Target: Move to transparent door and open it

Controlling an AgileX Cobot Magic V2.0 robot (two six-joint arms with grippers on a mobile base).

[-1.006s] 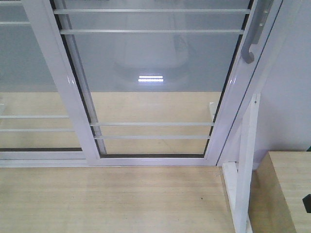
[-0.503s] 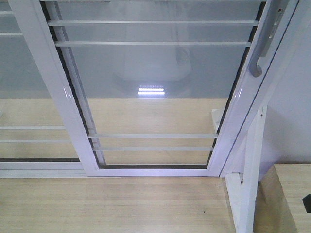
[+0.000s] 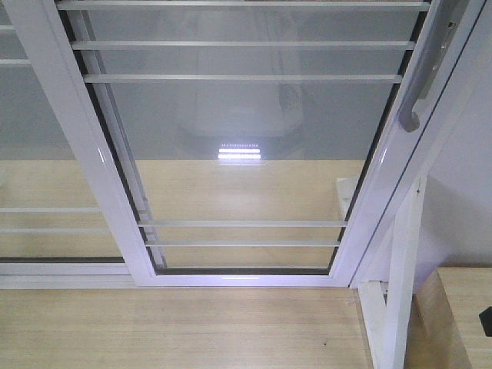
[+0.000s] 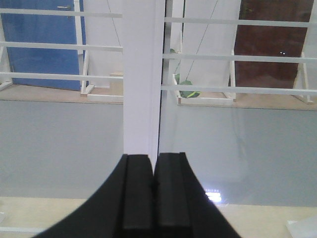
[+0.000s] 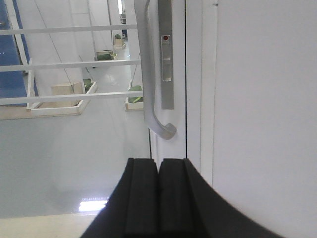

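The transparent door [image 3: 246,115] fills the front view: clear glass in a white frame with thin white bars. Its curved silver handle [image 3: 416,96] sits on the right stile. In the right wrist view the handle [image 5: 147,74] hangs straight ahead and just above my right gripper [image 5: 158,161], which is shut and empty. My left gripper [image 4: 153,157] is also shut and empty, facing a white stile [image 4: 141,74] between glass panes. Neither gripper shows in the front view.
A second barred glass panel [image 3: 38,177] without a handle stands to the left. A white upright post [image 3: 400,292] and a wooden box [image 3: 461,315] are at the lower right. White wall [image 5: 267,119] flanks the handle stile. Light wooden floor [image 3: 177,330] lies below the door.
The front view has closed in on the door: its bottom rail and bars have slid down the picture, and the handle has shifted right toward the frame's edge.
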